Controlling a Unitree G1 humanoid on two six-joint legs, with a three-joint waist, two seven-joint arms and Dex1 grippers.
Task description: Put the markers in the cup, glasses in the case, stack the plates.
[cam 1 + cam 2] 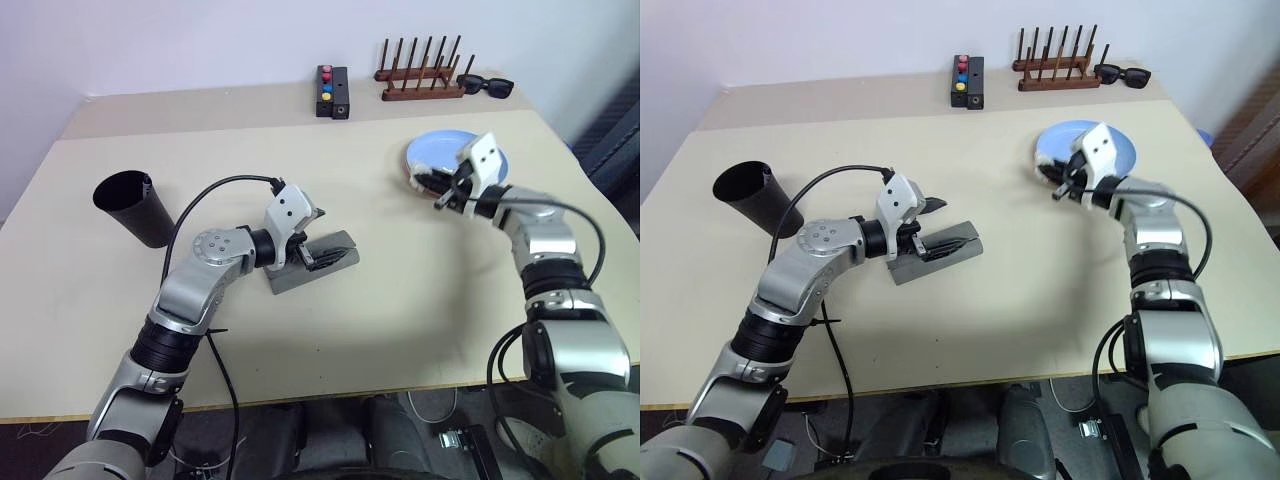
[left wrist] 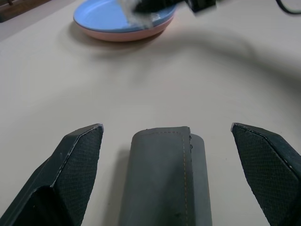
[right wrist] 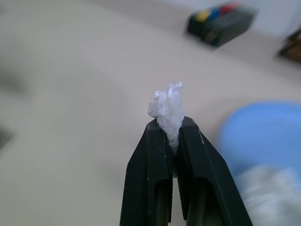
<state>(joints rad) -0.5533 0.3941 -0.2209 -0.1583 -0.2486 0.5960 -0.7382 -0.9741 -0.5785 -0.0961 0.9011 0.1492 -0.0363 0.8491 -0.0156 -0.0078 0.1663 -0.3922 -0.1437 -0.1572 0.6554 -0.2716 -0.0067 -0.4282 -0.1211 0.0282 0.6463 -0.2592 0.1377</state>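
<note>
On a pale beige table (image 1: 400, 330) set against a white wall (image 1: 200, 40), the right gripper (image 3: 173, 136) hung above the right side of the surface, its black fingers pressed together on a crumpled white scrap (image 3: 167, 109). Just beyond it lay the plates (image 1: 1118, 150), the light blue one stacked on the salmon pink one, with more white scrap at their near edge. Near the table's middle, the left gripper (image 2: 171, 136) stood spread wide over the near end of the grey case (image 1: 335, 262), which looked shut. The black cup (image 1: 135, 205) stood upright at the left. Along the far strip of the table sat a black box with coloured buttons (image 1: 332, 91), a wooden rack (image 1: 420, 72) and black sunglasses (image 1: 487, 86)
</note>
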